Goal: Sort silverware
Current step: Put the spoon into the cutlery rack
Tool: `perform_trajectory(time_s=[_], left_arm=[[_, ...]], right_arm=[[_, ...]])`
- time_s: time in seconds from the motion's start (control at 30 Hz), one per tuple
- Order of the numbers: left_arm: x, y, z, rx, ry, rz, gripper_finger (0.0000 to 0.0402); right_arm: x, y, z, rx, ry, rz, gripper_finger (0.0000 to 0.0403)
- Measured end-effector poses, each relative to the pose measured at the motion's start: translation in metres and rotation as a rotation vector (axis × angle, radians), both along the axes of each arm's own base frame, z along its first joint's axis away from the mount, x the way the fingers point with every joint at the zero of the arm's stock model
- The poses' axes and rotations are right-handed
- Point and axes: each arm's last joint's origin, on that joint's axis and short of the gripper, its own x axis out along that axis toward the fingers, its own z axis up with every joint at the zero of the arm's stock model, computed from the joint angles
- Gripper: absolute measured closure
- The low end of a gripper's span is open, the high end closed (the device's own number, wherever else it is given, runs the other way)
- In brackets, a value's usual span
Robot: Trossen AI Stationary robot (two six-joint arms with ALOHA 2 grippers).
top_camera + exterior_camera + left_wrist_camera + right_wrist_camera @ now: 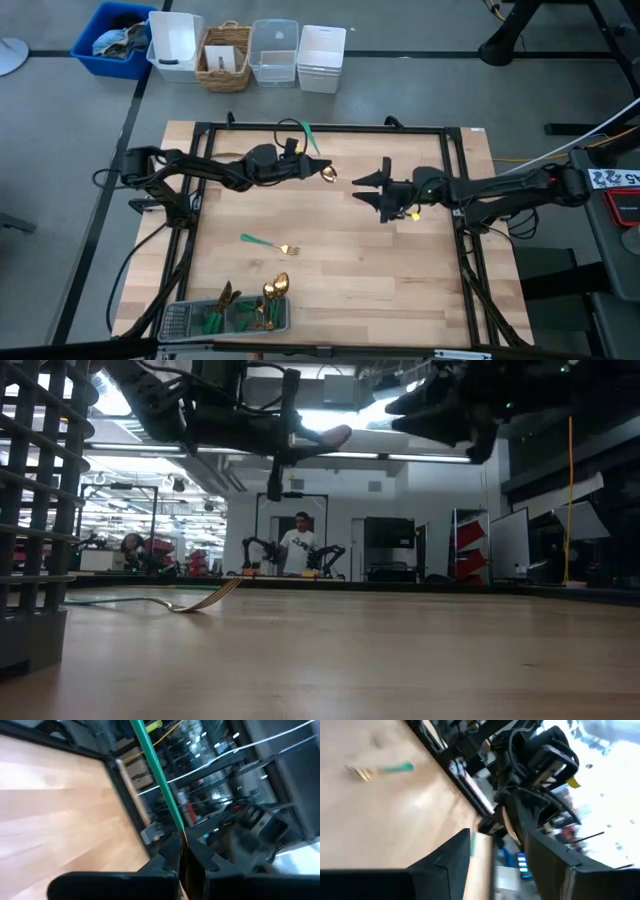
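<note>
Mesh tray (pixel 178 322), near table edge: already holding several sorted gold-headed pieces (pixel 270 298), compartment by compartment.

Fork (pixel 268 244), teal handle: lying loose on the bare wood, waiting its turn.

Left gripper (pixel 296 162), over the table's far side: clamping narrow on a spoon (pixel 318 155), gold bowl pointing toward the other arm, likely lifted for carrying to the tray.

Right gripper (pixel 375 189), just beside the spoon's bowl: fingers standing wide apart, holding nothing, apparently a handover partner.
</note>
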Motion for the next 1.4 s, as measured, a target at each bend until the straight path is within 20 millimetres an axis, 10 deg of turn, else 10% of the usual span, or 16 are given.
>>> perform_trajectory(time_s=[0.8, 1.23, 1.4], left_arm=[[0.008, -0.019, -0.008, -0.028, -0.001, -0.067, 0.0402], [0.010, -0.025, -0.008, -0.040, -0.002, -0.092, 0.0401], [0.009, -0.024, -0.007, -0.020, -0.005, -0.097, 0.0389]], right_arm=[[0.067, 0.002, -0.009, -0.191, 0.040, -0.027, 0.0229], [0.067, 0.003, -0.013, -0.115, 0.085, -0.024, 0.0385], [0.067, 0.003, -0.013, -0.093, 0.080, -0.028, 0.0381]])
